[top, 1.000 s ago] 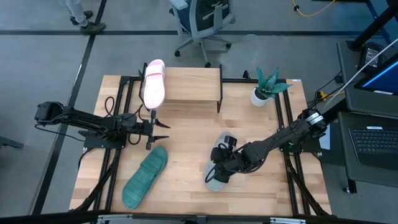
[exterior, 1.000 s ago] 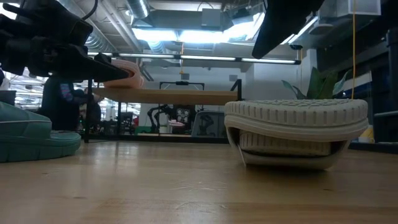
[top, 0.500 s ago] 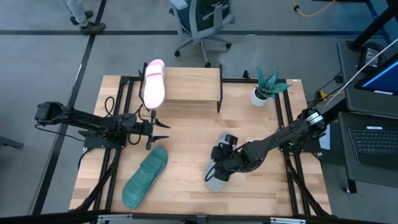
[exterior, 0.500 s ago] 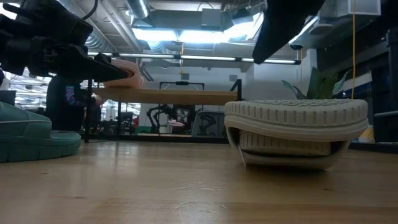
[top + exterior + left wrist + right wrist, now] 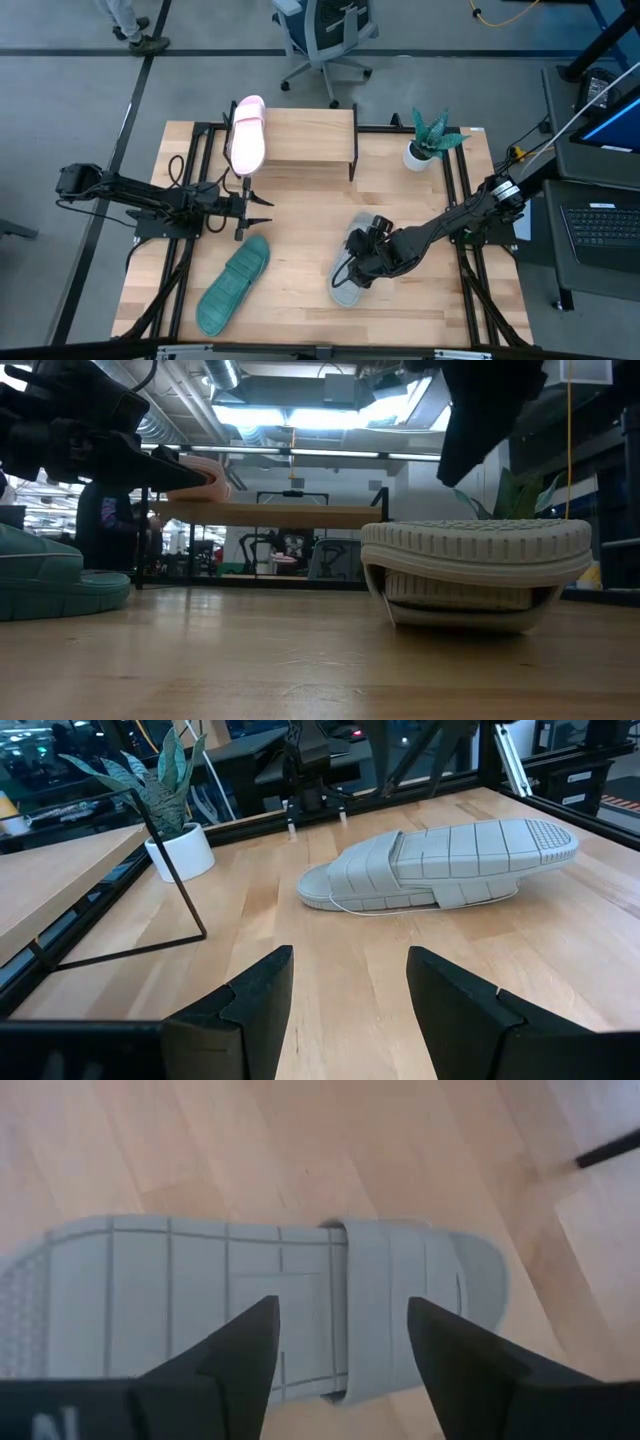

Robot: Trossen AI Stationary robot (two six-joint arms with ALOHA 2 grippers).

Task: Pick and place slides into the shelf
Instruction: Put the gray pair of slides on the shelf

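A pale pink slide (image 5: 247, 134) lies on the left end of the shelf (image 5: 305, 137), a wooden plank on thin black legs at the table's far side. A teal slide (image 5: 233, 285) lies strap up near the front left. The grey slide (image 5: 348, 272) lies upside down right of centre, ribbed sole up and strap (image 5: 455, 595) on the table. My right gripper (image 5: 362, 258) hangs open just above it, fingers (image 5: 245, 1345) spread over the sole (image 5: 190, 1300). My left gripper (image 5: 264, 202) waits open near the shelf's left legs, pointing toward the grey slide (image 5: 440, 865).
A potted plant (image 5: 428, 140) in a white pot stands at the far right, beside the shelf. Black frame rails (image 5: 455, 180) run along the table's left and right sides. An office chair (image 5: 325, 35) stands beyond the far edge, and a person (image 5: 110, 525) shows in the room behind.
My right gripper has shifted a little toward the table's right edge while staying above the grey slide. The grey slide lies where it was.
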